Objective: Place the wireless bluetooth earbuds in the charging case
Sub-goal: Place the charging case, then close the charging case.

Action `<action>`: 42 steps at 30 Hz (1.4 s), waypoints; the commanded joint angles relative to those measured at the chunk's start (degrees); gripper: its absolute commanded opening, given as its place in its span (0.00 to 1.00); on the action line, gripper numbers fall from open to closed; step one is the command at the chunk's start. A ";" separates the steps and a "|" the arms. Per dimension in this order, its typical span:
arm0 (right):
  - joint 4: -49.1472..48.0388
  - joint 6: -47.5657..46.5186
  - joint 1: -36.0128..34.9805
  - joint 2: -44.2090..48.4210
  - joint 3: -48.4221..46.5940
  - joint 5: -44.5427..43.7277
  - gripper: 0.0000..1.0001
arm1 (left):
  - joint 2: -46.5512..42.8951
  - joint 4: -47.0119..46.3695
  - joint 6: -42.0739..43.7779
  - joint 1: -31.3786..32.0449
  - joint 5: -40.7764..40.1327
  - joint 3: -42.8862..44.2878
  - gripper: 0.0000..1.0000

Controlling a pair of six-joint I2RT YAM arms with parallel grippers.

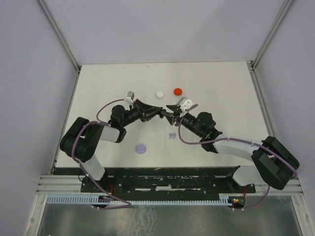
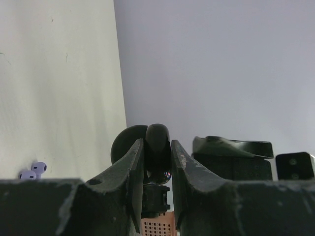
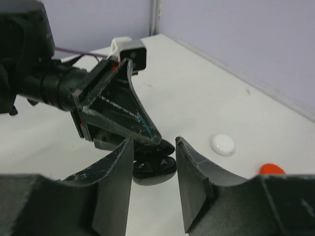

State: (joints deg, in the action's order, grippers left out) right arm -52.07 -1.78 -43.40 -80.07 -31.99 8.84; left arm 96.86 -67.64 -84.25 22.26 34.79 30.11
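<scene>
Left jaws are clamped tight on the black case (image 3: 155, 166), which sits hinged open. Right jaws stand partly open on either side of it, gripping nothing, with a gap showing on one side. A lavender pair of earbuds (image 1: 172, 136) lies loose on the desk (image 1: 221, 88), just nearer the arm bases than the case. A white disc (image 1: 160, 94) and a red disc (image 1: 177, 91) lie farther back.
</scene>
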 commanded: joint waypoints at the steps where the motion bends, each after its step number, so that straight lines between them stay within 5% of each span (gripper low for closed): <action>1: -4.10 1.96 -0.15 8.25 1.06 -5.05 0.48 | -0.18 -2.59 1.81 0.12 -0.37 1.90 0.03; 5: 4.71 1.78 -0.13 13.34 -0.32 -9.79 0.50 | 0.11 -2.92 1.81 0.14 -0.58 1.66 0.03; 12: 55.92 9.03 -0.12 8.17 -23.07 -28.73 0.57 | -0.40 -4.53 0.68 -0.21 -2.94 -0.20 0.03; 16: 66.69 10.10 -0.11 2.06 -30.16 -28.60 0.61 | -0.08 -9.54 -2.68 -0.86 -6.81 -3.57 0.03; 21: 63.01 13.81 -0.11 -0.04 -27.78 -30.67 0.62 | 2.51 -18.07 -10.40 -1.09 -11.57 -7.13 0.03; 27: 36.69 8.22 -0.12 1.22 -12.70 -26.98 0.76 | 3.84 -21.28 -18.65 -0.78 -19.33 -7.77 0.03; 35: 9.02 3.15 -0.78 -5.35 -4.50 -17.27 0.96 | 1.48 -14.72 -21.70 0.56 -25.61 -6.92 0.03; 42: 1.82 1.63 -2.33 -12.89 -7.86 -14.31 0.99 | 0.59 -10.96 -21.69 2.02 -27.67 -5.67 0.03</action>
State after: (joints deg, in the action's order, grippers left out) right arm -40.18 1.76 -44.69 -89.73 -36.67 -8.40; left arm 99.37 -79.15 -103.88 23.44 9.93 22.55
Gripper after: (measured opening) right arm 0.992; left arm 0.323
